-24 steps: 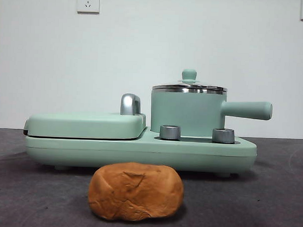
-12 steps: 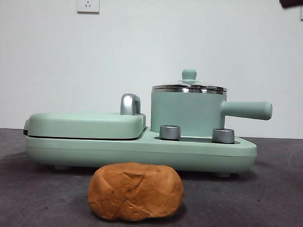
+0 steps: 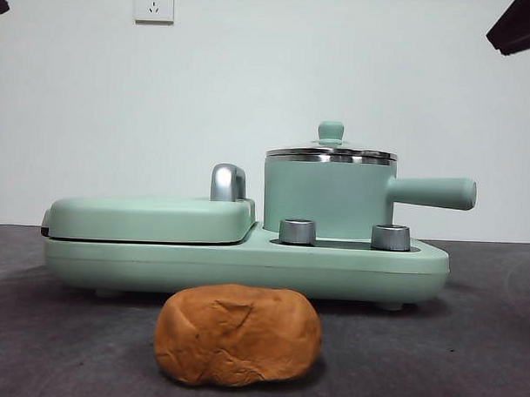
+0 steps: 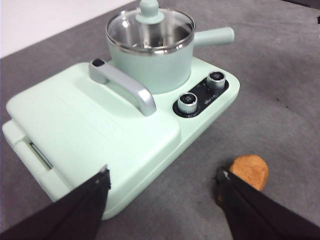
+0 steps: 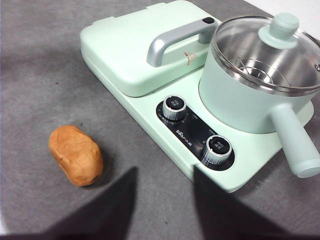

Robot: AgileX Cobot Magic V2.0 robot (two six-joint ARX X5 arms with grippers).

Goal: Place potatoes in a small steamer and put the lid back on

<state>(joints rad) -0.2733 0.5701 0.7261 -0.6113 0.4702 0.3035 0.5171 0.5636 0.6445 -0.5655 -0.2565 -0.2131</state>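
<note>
Nothing of the task is done yet, as far as I can judge: the potato (image 3: 237, 335) lies on the dark tabletop (image 3: 469, 345), at the near side, just in front of the mint-green cooker base (image 3: 245, 266) and apart from it. The small steamer (image 3: 328, 199) stands on the right part of this base, its long handle pointing to the right, and the glass lid (image 3: 330, 152) sits closed on its steel rim. The flat griddle cover (image 3: 151, 217) with its chrome handle (image 3: 228, 181) is on the left part, also closed.

What has changed is at the top corners of the front view. One second ago no arm was in that view; half a second ago a small black tip showed at the top right; now this tip is larger, and a second small tip shows at the top left. So both arms begin to come in.

The left gripper (image 4: 162, 182) hangs high above the near left edge of the cooker, jaws wide apart and holding nothing. The right gripper (image 5: 165, 182) hangs high up to the right of the cooker, jaws also spread and empty.

I think the lid must come off first, before the potato can go in.
</note>
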